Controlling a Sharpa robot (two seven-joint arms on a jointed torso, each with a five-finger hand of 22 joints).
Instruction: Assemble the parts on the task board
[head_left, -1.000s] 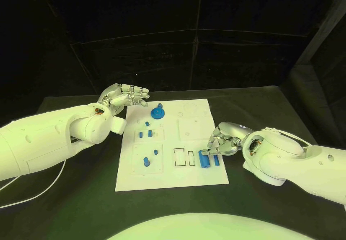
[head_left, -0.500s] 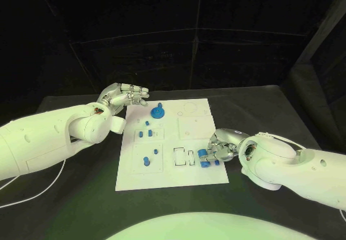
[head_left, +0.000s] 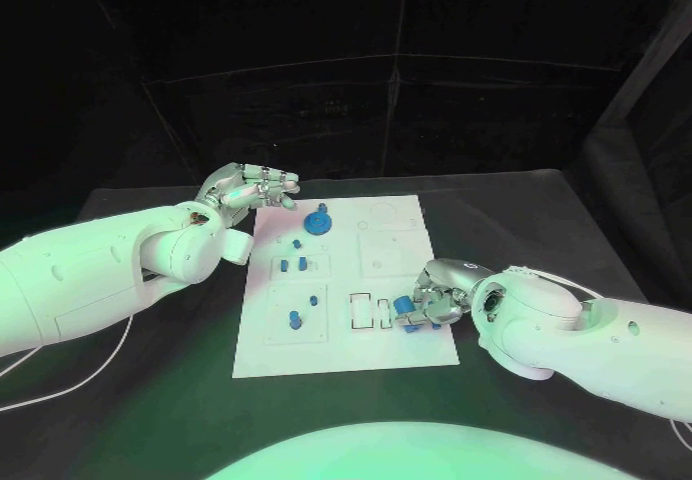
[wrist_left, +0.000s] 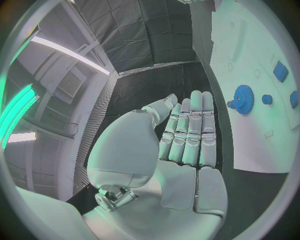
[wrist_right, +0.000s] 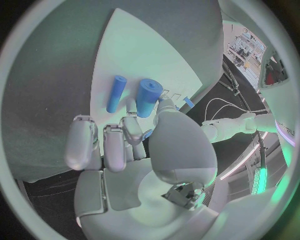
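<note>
Right hand (head_left: 437, 297) sits low over the near right part of the task board (head_left: 346, 345), fingertips closing in on a fat blue cylinder (wrist_right: 148, 96). A thinner blue peg (wrist_right: 116, 93) lies on the board just beside it. Left hand (head_left: 248, 189) hovers off the board's far left corner, fingers loosely curled, holding nothing. The blue gear (head_left: 317, 222) stands near it on the board, which lies mid-worktop (head_left: 548, 220).
</note>
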